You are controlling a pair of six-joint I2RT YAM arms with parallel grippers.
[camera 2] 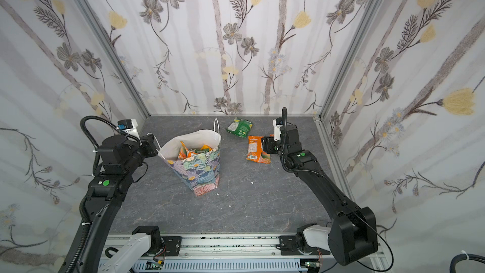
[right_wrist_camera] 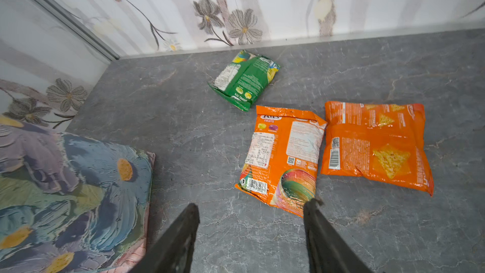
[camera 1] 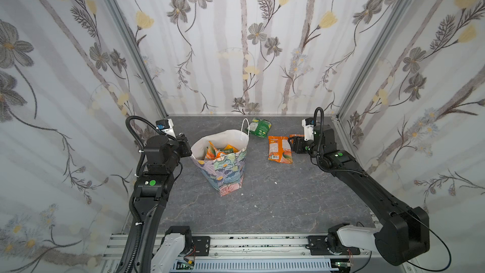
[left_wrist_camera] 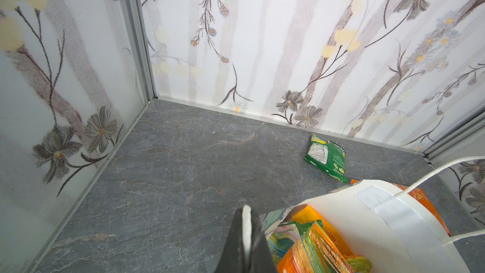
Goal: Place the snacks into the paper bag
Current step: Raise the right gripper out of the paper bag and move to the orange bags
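Loading the last snacks is the step in hand. In both top views the paper bag (camera 1: pixel 225 169) stands upright near the middle of the worktop (camera 1: pixel 262 206), mouth open, with several packets (camera 1: pixel 217 152) already inside. The left end effector (camera 1: pixel 187 147) sits at the bag's rim, and a white cord handle (camera 2: pixel 156 141) runs from the rim into it. The right end effector (camera 1: pixel 292 145) hangs well above the worktop, near an orange fruit-sweet packet (camera 1: pixel 279 149). A green packet (camera 1: pixel 259 127) lies near the back wall.

From the left wrist, the left end effector (left_wrist_camera: pixel 246 214) is pinched together on a white strip, which I judge to be that cord. The bag's white inside and the bright packets lie just beside it.

From the right wrist, the right end effector (right_wrist_camera: pixel 253 203) has its fingers well apart and holds nothing. One fingertip appears over the corner of the fruit-sweet packet (right_wrist_camera: pixel 286 158), and an orange chip packet (right_wrist_camera: pixel 378 143) lies edge to edge with it. Three packets remain out.

The next move likely calls for straddling the fruit-sweet packet's near edge, closing on the crinkly film without dragging its neighbour, then carrying it over the open mouth.
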